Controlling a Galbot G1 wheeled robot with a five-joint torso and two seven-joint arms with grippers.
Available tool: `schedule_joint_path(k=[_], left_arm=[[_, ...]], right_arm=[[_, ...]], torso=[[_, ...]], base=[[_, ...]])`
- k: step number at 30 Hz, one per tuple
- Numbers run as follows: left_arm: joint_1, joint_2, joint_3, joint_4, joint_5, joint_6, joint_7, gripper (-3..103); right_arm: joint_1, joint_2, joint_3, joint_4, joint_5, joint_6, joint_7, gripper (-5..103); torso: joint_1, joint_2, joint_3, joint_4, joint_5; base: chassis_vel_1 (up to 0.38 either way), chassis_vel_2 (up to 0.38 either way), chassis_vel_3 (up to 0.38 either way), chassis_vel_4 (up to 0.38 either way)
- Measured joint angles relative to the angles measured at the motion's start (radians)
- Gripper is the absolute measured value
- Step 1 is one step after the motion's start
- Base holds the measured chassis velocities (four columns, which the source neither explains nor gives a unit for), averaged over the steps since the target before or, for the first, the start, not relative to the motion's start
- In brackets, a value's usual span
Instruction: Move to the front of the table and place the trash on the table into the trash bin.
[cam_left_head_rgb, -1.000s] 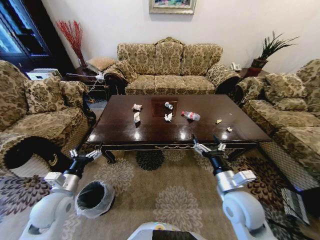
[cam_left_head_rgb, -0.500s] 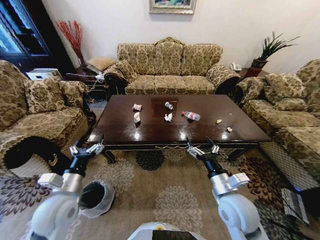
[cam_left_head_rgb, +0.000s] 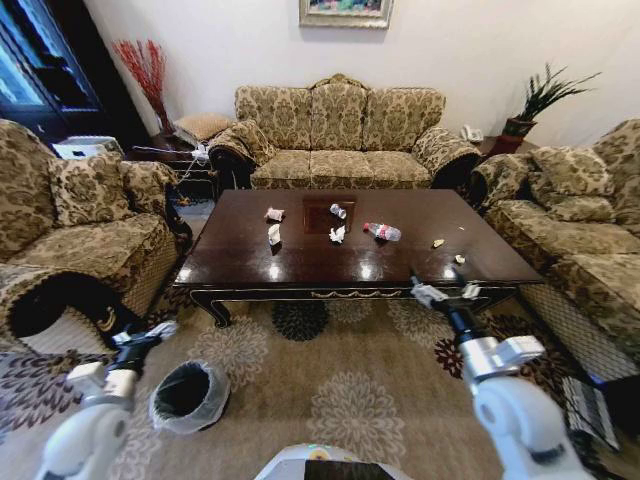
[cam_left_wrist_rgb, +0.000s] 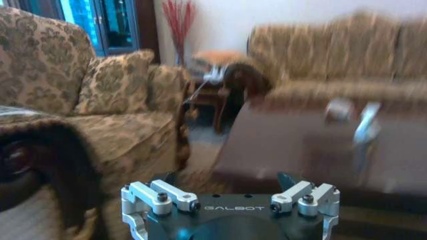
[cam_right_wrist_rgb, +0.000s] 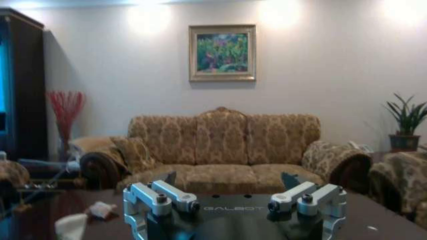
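Observation:
The dark brown table (cam_left_head_rgb: 300, 262) stands straight ahead. Its trash lies mid-top: crumpled white paper wads (cam_left_head_rgb: 274, 214) (cam_left_head_rgb: 273, 235) (cam_left_head_rgb: 337, 234), a small silver can (cam_left_head_rgb: 338, 211), a clear bottle with a red label (cam_left_head_rgb: 381, 231) and pale scraps (cam_left_head_rgb: 437, 242) (cam_left_head_rgb: 459, 259). The lined trash bin (cam_left_head_rgb: 188, 396) sits on the carpet at my front left. My left gripper (cam_left_head_rgb: 150, 335) (cam_left_wrist_rgb: 229, 179) hangs open near the bin, short of the table's left corner (cam_left_wrist_rgb: 300, 145). My right gripper (cam_left_head_rgb: 445, 292) (cam_right_wrist_rgb: 230, 179) is open at the table's front edge, right of centre, holding nothing. Small pale scraps (cam_right_wrist_rgb: 100, 209) lie beyond it.
Patterned sofas ring the table: one behind (cam_left_head_rgb: 340, 135), an armchair on the left (cam_left_head_rgb: 80, 220), another on the right (cam_left_head_rgb: 580, 220). A side table with a red-twig vase (cam_left_head_rgb: 150, 75) stands back left, a potted plant (cam_left_head_rgb: 535, 100) back right. Patterned carpet (cam_left_head_rgb: 350, 400) lies in front.
The left arm has dropped back and to the left, away from the table edge toward the bin. The right gripper has swung to the right along the table's front edge. The trash has not moved.

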Motion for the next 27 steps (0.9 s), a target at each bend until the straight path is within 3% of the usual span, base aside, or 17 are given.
schedule_joint_path(k=[4,5,9,13,16,21,27], left_arm=[[-0.033,0.061,0.064,0.257,0.136,-0.041,0.084,100],[-0.033,0.061,0.064,0.257,0.136,-0.041,0.084,100],[-0.139,0.082,0.170,0.475,0.225,-0.039,0.158,100],[-0.217,0.093,0.226,0.588,0.254,-0.039,0.176,100],[-0.307,0.108,0.293,0.759,0.299,-0.053,0.179,98],[-0.380,0.108,0.317,0.927,0.368,-0.092,0.180,98],[-0.483,0.122,0.350,1.085,0.403,-0.135,0.202,98]], right_arm=[[-0.034,0.021,-0.044,-0.024,-0.035,0.066,-0.048,100],[-0.034,0.021,-0.044,-0.024,-0.035,0.066,-0.048,100],[-0.043,0.044,-0.081,-0.043,-0.061,0.165,-0.146,100],[-0.036,0.044,-0.092,-0.027,-0.032,0.180,-0.180,100],[-0.001,0.044,-0.122,0.003,0.013,0.181,-0.198,100],[0.032,0.038,-0.168,-0.001,0.021,0.191,-0.210,100],[0.021,0.045,-0.177,-0.027,0.006,0.211,-0.214,100]], torso=[[0.000,0.000,0.000,0.0002,-0.0006],[0.000,0.000,0.000,0.0002,-0.0006],[0.000,0.000,0.000,0.0005,-0.0003],[0.000,0.000,0.000,-0.0001,-0.0006],[0.000,0.000,0.000,-0.0001,-0.0005],[0.000,0.000,0.000,0.0010,-0.0002],[0.000,0.000,0.000,0.0001,0.0002]], base=[[0.000,0.000,0.000,0.000],[0.000,0.000,0.000,0.000],[0.000,0.000,0.000,0.000],[0.000,0.000,0.000,0.000],[0.000,0.000,0.000,0.000],[0.000,0.000,0.000,0.000],[0.000,0.000,0.000,0.000]])
